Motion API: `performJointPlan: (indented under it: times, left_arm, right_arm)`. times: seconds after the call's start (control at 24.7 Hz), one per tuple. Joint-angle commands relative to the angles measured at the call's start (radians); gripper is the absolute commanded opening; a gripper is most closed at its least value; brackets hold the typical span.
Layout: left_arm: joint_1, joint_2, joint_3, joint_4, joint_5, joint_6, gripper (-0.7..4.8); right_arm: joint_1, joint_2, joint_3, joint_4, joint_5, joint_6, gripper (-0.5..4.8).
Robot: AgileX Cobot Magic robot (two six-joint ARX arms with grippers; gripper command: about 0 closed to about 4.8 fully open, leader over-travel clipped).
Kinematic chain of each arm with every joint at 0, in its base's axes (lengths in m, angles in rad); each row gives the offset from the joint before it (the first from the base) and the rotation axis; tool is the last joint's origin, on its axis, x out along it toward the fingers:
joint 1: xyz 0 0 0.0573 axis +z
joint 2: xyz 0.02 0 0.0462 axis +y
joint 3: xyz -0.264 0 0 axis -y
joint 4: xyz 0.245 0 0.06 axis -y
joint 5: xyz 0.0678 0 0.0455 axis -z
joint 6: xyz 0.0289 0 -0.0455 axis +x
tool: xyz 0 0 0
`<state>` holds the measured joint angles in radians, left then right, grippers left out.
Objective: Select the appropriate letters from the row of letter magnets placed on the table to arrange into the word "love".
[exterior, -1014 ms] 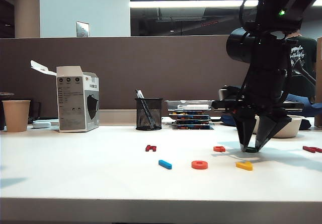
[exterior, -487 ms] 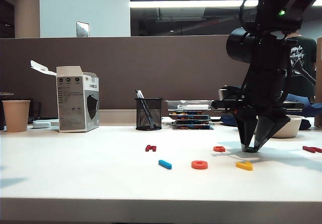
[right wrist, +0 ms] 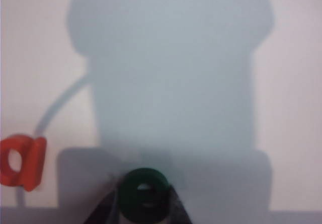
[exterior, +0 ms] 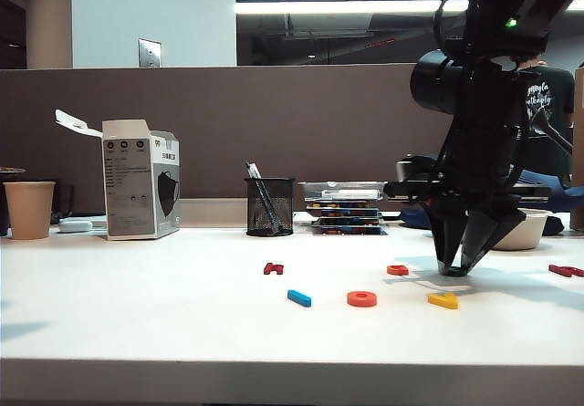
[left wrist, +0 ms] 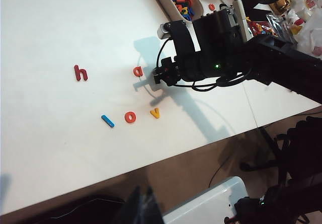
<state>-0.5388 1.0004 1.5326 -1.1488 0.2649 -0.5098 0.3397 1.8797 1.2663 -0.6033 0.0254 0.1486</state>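
**Right pincer closing on the green e**

My right gripper (exterior: 453,269) points straight down at the table (exterior: 164,324), tips at the surface toward the right-hand side, behind the yellow V (exterior: 443,301). Compared with a second ago, my fingers (right wrist: 173,211) stand visibly narrower. In the right wrist view they now flank the green e (right wrist: 145,194) on both sides and appear to touch it. I judge the grasp as made or very nearly made; the letter still lies on the table, not lifted.

Meaning for the task: the e is the last letter of the word. The blue bar (exterior: 299,297), the orange ring (exterior: 362,298) and the yellow V already lie in a row nearer the front edge, in that order. The free place is just right of the V.

The orange-red letter (exterior: 398,269) lies just left of my fingers, apart from them. The dark red letter (exterior: 273,267) sits farther left, and a red letter (exterior: 566,270) near the right edge.

My left gripper does not show in the exterior view; it is shut and empty. Its wrist camera looks down on the table from well above.
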Motion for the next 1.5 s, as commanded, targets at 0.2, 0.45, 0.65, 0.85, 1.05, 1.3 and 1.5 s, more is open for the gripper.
performJointPlan:
  times: [0.2,0.45,0.65,0.85,1.05,1.3,1.5]
  left_arm:
    - [0.0,-0.003,0.003,0.001,0.003,0.005,-0.05]
    - [0.0,-0.003,0.003,0.001,0.002,0.005,-0.05]
    - [0.0,-0.003,0.003,0.002,0.002,0.005,-0.05]
    - [0.0,-0.003,0.003,0.003,0.002,0.005,-0.05]
    - [0.0,-0.003,0.003,0.004,0.002,0.005,-0.05]
    - [0.0,-0.003,0.003,0.003,0.002,0.005,-0.05]
    - [0.0,-0.003,0.003,0.003,0.002,0.005,-0.05]
  right_arm:
    - [0.001,-0.039,0.01,-0.024,-0.006,0.0,0.94]
    - [0.001,-0.108,0.01,-0.053,-0.006,0.0,0.94]
    - [0.001,-0.145,0.008,-0.106,-0.005,0.001,0.94]
    - [0.001,-0.2,-0.003,-0.14,-0.005,0.008,0.94]
    - [0.0,-0.308,-0.142,-0.078,-0.002,0.045,0.94]
    - [0.003,-0.378,-0.282,-0.019,-0.006,0.093,0.94]
    - [0.018,-0.382,-0.367,0.008,-0.032,0.117,0.94]
